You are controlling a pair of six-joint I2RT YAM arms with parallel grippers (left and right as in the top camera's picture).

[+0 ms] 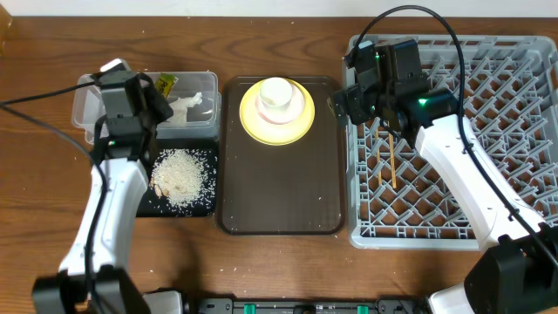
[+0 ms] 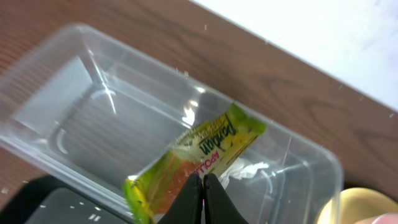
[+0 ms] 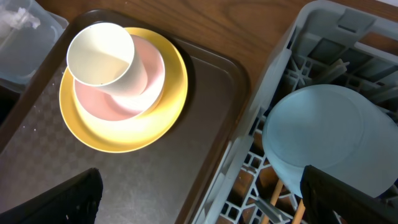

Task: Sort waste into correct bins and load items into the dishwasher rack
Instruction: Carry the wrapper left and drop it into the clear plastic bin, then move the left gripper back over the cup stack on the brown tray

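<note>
While rice (image 1: 179,174) is lying heaped on the black tray (image 1: 205,202) nearest the robot, the chopsticks (image 1: 392,161) are lying together among the pegs at the left side of the rack (image 1: 506,131). Between these, the brown tray (image 1: 279,192) is sitting in the middle of the tabletop (image 1: 35,52).

Just beyond the black tray, the clear tub (image 1: 87,109) is sitting against it. Above the tub the left fingers (image 2: 202,190) are pressing tightly together on the lower edge of the wrapper (image 2: 214,146), holding it tilted across the tub's rim. The tissue (image 2: 249,171) is lying inside the tub just to the right of it.

Toward the brown tray's far end, the plate (image 3: 124,134) is carrying a pink bowl (image 3: 143,93), and the cup (image 3: 99,53) is standing in that bowl. The right fingers (image 3: 199,186) are spreading wide and gripping nothing, hanging over the rack's far left corner. Under them the blue bowl (image 3: 329,143) is resting in the rack.
</note>
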